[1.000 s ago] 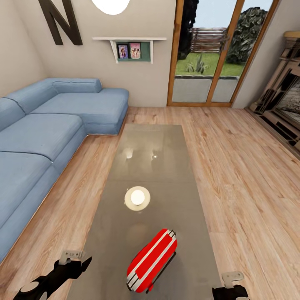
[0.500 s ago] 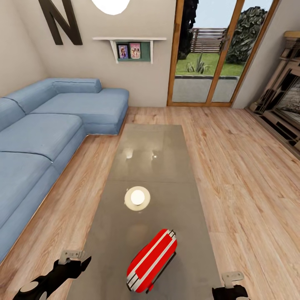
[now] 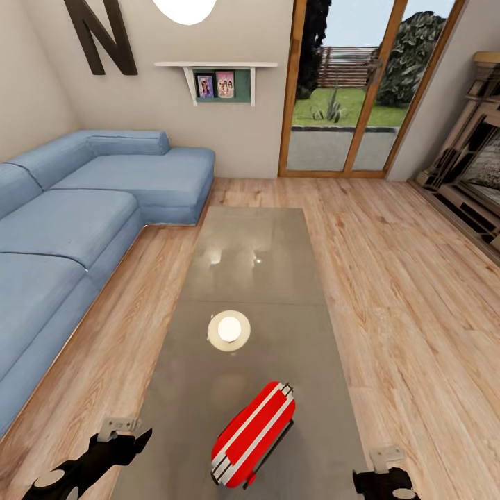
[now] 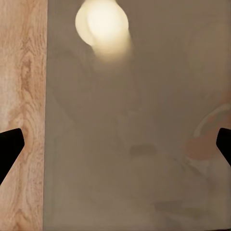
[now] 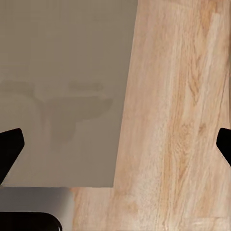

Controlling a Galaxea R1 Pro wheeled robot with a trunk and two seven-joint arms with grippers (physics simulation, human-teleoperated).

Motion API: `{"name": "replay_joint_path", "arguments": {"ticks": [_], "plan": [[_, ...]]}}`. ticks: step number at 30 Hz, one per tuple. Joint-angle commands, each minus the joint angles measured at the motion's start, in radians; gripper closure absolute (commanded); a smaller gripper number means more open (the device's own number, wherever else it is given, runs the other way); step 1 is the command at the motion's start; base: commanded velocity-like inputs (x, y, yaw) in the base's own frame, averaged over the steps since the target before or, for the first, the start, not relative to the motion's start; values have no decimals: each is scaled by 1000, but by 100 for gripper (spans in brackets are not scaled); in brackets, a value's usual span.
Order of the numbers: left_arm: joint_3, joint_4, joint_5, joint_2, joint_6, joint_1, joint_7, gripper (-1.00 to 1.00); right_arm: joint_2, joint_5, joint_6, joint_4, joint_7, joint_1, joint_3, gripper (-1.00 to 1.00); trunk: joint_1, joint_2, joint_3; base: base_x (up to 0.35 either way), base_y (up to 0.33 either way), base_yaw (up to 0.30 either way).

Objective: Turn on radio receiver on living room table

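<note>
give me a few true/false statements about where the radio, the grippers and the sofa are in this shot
1. The radio receiver lies on the table. True.
2. The left gripper grips the radio. False: it hangs apart from it, fingers spread wide, nothing between them.
3. The blue sofa stands on the table's left side in the head view. True.
4. The right gripper is shut. False: its fingertips stand wide apart.
5. The radio is blue. False: it is red with white stripes.

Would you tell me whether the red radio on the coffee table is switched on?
Cannot tell. The radio receiver rests on the table, showing no light or visible switch.
</note>
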Motion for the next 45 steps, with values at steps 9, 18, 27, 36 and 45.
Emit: {"name": "replay_joint_path", "arguments": {"ticks": [9, 18, 27, 36, 45], "plan": [[-2, 3, 1, -11, 0, 0, 2, -100, 17, 0, 287, -360, -6, -36, -6, -100, 0, 0, 0, 0, 0, 0], [-2, 4, 3, -14, 0, 0, 3, -100, 121, -3, 548, -543, -10, -118, -6, -100, 0, 0, 0, 0, 0, 0], [-2, 2, 3, -17, 0, 0, 3, -100, 276, -2, 593, -576, -108, -125, -4, -100, 0, 0, 0, 0, 0, 0], [-2, 0, 3, -28, 0, 0, 6, -100, 276, -62, 609, -639, -168, -126, 4, -100, 0, 0, 0, 0, 0, 0], [-2, -2, 2, -33, 0, 0, 72, -100, 276, -92, 608, -648, -171, -126, 5, -100, 0, 0, 0, 0, 0, 0]]}}
